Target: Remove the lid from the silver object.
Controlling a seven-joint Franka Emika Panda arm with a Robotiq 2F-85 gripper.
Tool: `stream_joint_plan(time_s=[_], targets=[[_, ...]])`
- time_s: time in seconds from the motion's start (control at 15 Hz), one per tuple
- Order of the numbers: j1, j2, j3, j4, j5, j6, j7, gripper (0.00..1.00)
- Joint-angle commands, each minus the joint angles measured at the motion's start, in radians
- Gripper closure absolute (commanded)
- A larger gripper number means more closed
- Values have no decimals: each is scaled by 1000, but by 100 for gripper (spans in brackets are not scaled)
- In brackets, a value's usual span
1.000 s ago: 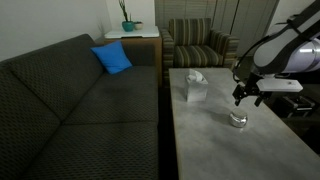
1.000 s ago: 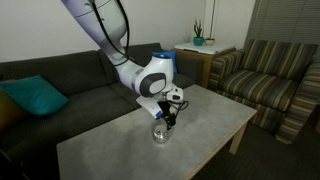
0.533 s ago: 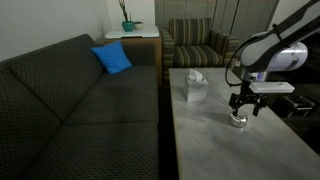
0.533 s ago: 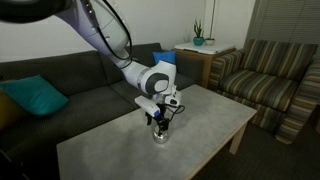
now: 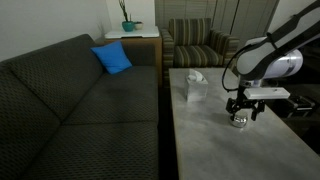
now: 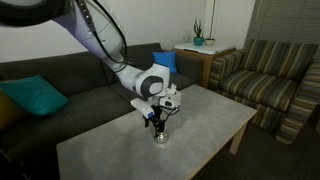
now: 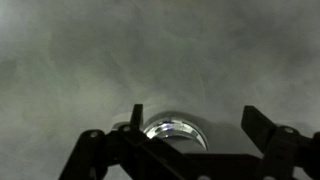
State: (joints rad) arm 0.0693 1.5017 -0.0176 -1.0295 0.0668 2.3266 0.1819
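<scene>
The silver object [image 5: 238,123] sits on the table [image 5: 215,150] roughly midway between the two long edges and about halfway along its length. It is well apart from the tissue box [image 5: 195,88], which stands by the sofa-side edge nearer the far end. The end effector [image 5: 240,113] hangs directly over it, pointing straight down, with its fingers spread to either side. In both exterior views the fingertips cover part of the silver object [image 6: 159,137], so the lid cannot be told from the body there, and neither can the seam between them. The end effector [image 6: 157,124] reads only as a dark shape against the metal, and whether a finger touches it cannot be made out. In the wrist view the lid [image 7: 175,127] shows as a bright ring low in the picture, with its lower part hidden by the dark frame of the end effector [image 7: 190,128]. One finger [image 7: 262,128] stands clear of the rim with bare table [image 7: 60,50] between them. On the opposite side a thin dark edge lies just beside the rim, too blurred to tell contact from a gap. The arm [image 5: 272,60] is cut off at the picture's edge.
</scene>
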Motion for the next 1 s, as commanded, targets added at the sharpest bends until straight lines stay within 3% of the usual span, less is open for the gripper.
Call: stream_joint_plan(time_s=[0.0,0.47,0.93], targets=[[17,0,-44,-22,-20,72,64,0],[3,0,-32,-6,-14,83,46,0],[-17,-4,-34,-18,-7,211,54,0]])
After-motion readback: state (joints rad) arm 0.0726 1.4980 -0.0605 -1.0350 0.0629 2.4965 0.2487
